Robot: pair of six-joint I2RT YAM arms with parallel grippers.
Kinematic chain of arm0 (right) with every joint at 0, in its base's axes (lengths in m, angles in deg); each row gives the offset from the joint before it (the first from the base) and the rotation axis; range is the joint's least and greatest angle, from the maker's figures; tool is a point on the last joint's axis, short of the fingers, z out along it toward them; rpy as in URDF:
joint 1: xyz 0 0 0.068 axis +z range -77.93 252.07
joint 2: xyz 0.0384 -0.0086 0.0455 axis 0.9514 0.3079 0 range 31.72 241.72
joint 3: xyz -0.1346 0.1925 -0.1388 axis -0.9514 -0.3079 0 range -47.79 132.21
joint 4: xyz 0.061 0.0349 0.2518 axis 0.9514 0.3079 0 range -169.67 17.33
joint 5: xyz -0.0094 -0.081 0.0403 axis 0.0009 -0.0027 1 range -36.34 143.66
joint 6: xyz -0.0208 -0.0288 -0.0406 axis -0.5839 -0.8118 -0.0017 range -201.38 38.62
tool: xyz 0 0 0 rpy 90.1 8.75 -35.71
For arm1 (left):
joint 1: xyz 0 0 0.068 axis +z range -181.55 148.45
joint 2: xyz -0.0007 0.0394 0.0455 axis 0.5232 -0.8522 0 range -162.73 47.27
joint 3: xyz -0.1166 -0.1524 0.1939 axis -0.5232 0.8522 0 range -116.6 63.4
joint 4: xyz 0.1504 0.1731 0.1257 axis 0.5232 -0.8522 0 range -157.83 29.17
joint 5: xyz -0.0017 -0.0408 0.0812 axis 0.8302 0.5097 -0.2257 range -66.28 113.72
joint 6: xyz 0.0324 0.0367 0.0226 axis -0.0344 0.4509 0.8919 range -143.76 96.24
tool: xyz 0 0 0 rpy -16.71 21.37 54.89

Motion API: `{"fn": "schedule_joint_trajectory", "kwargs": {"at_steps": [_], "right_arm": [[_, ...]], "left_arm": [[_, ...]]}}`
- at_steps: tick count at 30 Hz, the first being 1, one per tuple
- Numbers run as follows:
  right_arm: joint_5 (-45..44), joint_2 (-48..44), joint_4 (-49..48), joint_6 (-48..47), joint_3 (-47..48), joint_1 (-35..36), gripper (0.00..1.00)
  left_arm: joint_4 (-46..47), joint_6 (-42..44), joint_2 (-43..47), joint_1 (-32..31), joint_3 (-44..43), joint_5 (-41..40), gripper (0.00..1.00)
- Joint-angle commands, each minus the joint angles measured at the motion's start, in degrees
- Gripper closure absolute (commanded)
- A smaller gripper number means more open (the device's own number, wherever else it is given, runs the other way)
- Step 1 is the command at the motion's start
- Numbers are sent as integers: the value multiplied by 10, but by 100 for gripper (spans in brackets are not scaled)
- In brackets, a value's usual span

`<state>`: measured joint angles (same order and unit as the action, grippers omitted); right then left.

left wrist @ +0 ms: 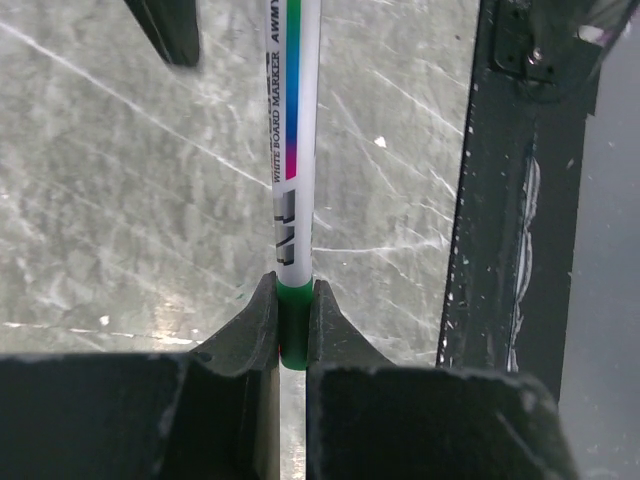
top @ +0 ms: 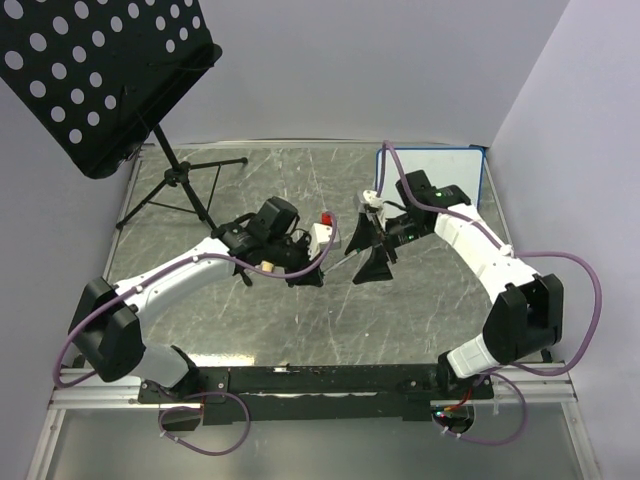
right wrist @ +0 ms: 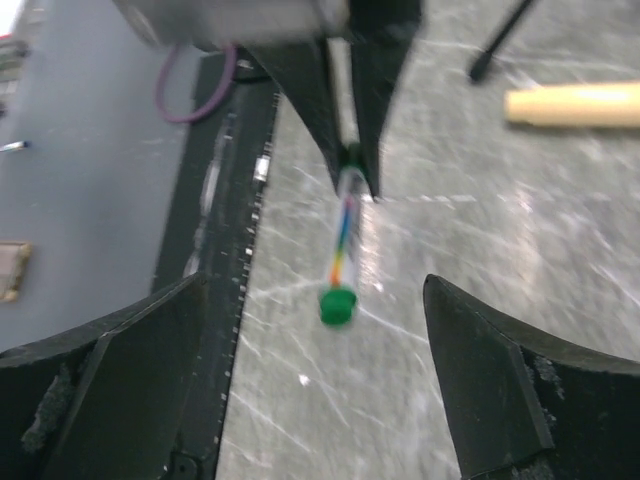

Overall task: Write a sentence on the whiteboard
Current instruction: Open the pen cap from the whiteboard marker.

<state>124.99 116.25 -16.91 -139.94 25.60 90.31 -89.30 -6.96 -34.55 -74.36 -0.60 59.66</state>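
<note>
Marker [left wrist: 293,150] clenched at its green end by left claw [left wrist: 292,300], right claw [right wrist: 312,300] spread wide before it, whiteboard [top: 455,165] at upper right.

**A pale corner around a scratched grey table**

We see plain walls [top: 350,60] of a pale lavender-grey closing the space at the back and on both sides. The light is soft and even, and throws only faint shadows.

The table [top: 300,170] fills the middle. Its top is grey and mottled, with a dull sheen, and the wrist views show it crossed by many fine pale scratches.

In the far left corner we find a black perforated music stand [top: 90,70], its panel tilted. It sits on a folding tripod [top: 180,178] whose thin legs spread over the tabletop.

A black bar [top: 330,378] runs along the near edge. An aluminium rail [top: 330,397] lies just beside it, and nearer still is a grey, glossy lower surface [top: 330,445].
</note>
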Motion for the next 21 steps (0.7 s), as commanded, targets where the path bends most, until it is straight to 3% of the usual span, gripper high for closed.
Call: {"fn": "schedule_joint_trajectory", "kwargs": {"at_steps": [1, 8, 13, 21], "right_arm": [[56, 15, 20, -49, 21, 28, 11], [53, 34, -3, -10, 27, 52, 26], [45, 37, -19, 12, 26, 61, 42], [47, 34, -46, 47, 22, 65, 46]], "left_arm": [[-10, 27, -5, -12, -24, 30, 99], [-11, 22, -11, -13, -30, 32, 99], [-2, 14, -11, -13, -26, 34, 99], [-7, 9, -19, -13, -33, 39, 99]]}}
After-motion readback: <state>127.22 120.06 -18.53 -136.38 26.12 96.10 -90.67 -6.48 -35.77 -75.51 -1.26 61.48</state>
